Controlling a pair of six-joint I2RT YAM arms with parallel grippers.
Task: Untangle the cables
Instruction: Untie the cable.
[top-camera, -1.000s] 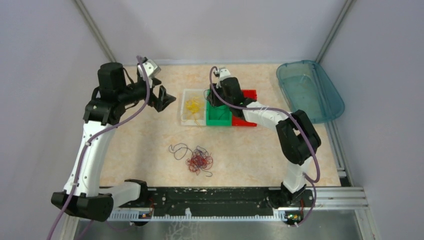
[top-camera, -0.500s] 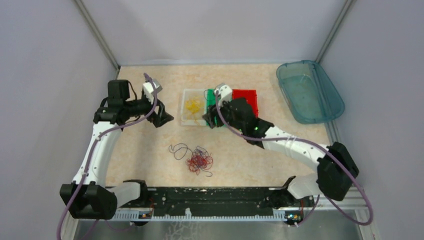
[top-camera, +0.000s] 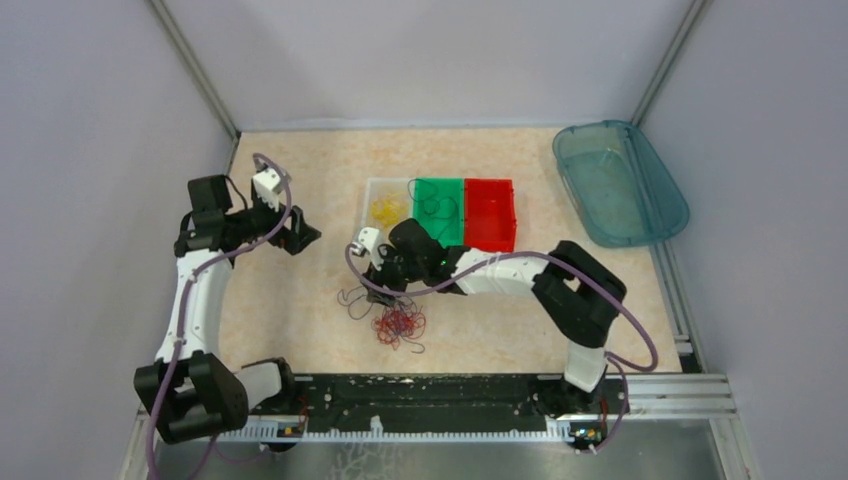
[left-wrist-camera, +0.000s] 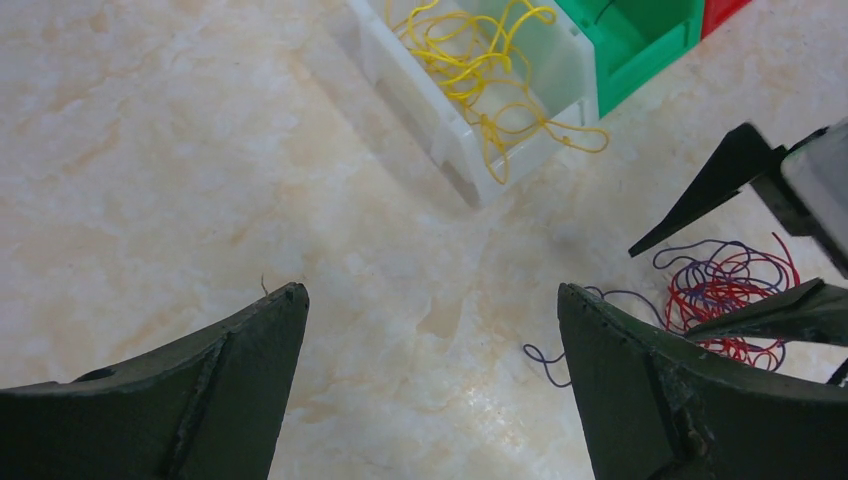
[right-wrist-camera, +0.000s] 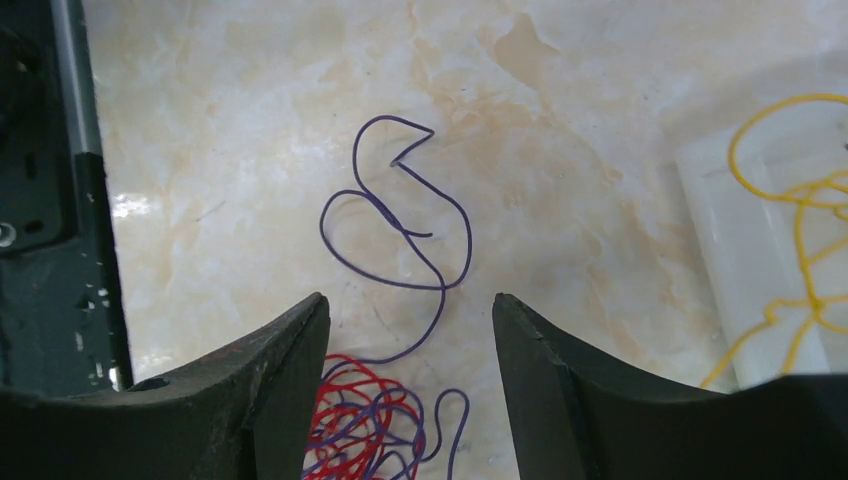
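Red/purple tangle (top-camera: 398, 325) lies loose on the counter (top-camera: 300, 170), at 6 o'clock from the white bin (top-camera: 372, 190). One purple wire (right-wrist-camera: 398, 222) loops off the tangle toward 10 o'clock. Yellow wires (left-wrist-camera: 480, 70) sit in the white bin, with one loop hanging over its rim. Right hand (right-wrist-camera: 410, 305) is over the purple wire, at 11 o'clock of the tangle, partly open and gripping nothing; can't tell if it touches the wire. Left hand (left-wrist-camera: 430, 300) is at 9 o'clock of the white bin, spread wide and empty.
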